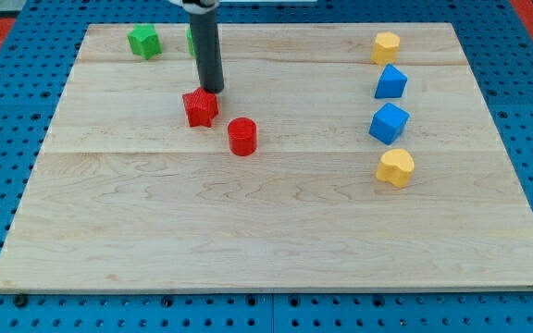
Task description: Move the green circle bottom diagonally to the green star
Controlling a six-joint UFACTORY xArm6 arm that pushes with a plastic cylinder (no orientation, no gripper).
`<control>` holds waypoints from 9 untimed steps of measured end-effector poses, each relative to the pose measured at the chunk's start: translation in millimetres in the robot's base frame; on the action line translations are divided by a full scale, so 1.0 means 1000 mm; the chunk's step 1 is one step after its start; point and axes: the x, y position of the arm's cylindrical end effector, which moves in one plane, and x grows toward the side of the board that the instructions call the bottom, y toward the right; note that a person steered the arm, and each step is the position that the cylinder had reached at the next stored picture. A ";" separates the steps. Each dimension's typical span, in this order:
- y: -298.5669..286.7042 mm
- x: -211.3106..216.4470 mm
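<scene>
A green block point(143, 41), star-like in shape, sits near the board's top left. A second green block point(191, 39) shows only as a sliver just to its right, mostly hidden behind my dark rod; its shape cannot be made out. My tip point(213, 90) rests on the board below that hidden green block, at the top right edge of a red star block point(200, 107).
A red cylinder point(242, 136) lies right and below the red star. At the view's right stand a yellow block point(386, 46), two blue blocks point(390, 82) point(388, 123) and a yellow heart point(396, 167) in a column. The wooden board point(266, 231) ends in blue pegboard.
</scene>
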 end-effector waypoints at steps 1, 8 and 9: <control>-0.001 -0.027; -0.036 -0.040; -0.004 -0.034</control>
